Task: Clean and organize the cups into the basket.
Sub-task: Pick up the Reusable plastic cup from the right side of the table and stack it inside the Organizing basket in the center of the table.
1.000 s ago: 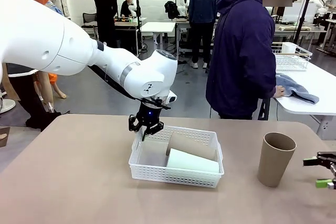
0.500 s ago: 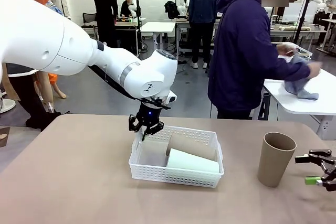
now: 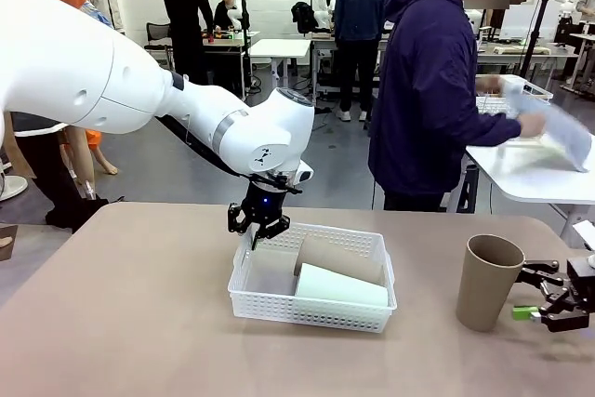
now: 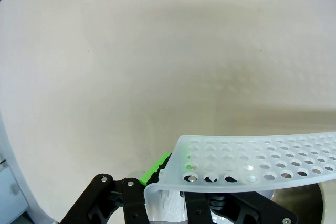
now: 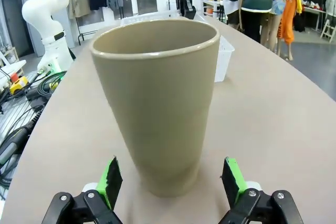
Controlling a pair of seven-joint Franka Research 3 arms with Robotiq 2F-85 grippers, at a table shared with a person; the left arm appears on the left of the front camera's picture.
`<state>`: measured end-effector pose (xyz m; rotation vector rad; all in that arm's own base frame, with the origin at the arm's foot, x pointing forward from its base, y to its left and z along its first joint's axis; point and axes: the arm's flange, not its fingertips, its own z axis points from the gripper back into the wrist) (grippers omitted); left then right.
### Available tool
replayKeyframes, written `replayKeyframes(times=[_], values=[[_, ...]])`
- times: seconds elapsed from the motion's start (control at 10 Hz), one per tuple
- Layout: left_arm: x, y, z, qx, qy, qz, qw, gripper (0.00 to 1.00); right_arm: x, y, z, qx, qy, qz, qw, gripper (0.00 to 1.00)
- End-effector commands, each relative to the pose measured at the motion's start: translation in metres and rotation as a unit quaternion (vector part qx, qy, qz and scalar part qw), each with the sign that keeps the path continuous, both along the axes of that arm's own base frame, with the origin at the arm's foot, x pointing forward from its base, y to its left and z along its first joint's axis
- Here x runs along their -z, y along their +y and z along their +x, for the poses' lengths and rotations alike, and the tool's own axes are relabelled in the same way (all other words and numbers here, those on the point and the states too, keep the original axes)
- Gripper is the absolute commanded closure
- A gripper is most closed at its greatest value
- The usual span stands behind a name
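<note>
Two cups lie on their sides in the basket [image 3: 311,315], touching each other: a tan cup [image 3: 337,258] toward the far wall and a mint green cup [image 3: 340,285] against the near wall. A third cup [image 3: 487,283], tan and upright, stands on the table [image 3: 139,323] well to the right of the basket, with nothing visible inside it. The left gripper [image 3: 261,230] is clenched on the rim at the basket's far-left corner, apparently steadying it. The right gripper [image 3: 528,292] is spread wide just beside the third cup, its green pads flanking the foot without evident contact. Step judged: fetching the last cup. The next move calls for a short advance, a square closure on the tapered wall without tipping it, then carriage to the free room at the basket's left.
</note>
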<state>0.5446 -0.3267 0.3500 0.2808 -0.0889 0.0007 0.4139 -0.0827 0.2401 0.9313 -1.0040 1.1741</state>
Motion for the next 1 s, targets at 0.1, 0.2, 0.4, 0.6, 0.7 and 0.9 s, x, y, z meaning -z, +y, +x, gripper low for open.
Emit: replayKeyframes(times=[0.1,0.2,0.4,0.6,0.7,0.9], values=[[0.0,0.003,-0.001,0.002,-0.002,0.006,1.0,1.0,0.008,0.015,0.015,0.01,-0.024,-0.001,1.0,0.0],[0.0,0.003,-0.001,0.002,-0.002,0.006,1.0,1.0,0.01,0.019,0.019,0.009,-0.02,0.002,1.0,0.0],[0.0,0.003,-0.001,0.002,-0.002,0.006,1.0,1.0,0.013,0.031,0.018,-0.005,-0.014,0.002,1.0,0.0],[0.0,0.003,-0.001,0.002,-0.002,0.006,1.0,1.0,0.01,0.045,0.02,-0.015,-0.016,0.005,1.0,0.0],[0.0,0.003,-0.001,0.002,-0.002,0.006,1.0,1.0,0.011,0.049,0.02,-0.02,-0.016,0.006,1.0,0.0],[0.0,0.003,-0.001,0.002,-0.002,0.006,1.0,1.0,0.01,0.055,0.021,-0.023,-0.021,0.019,0.999,0.0]])
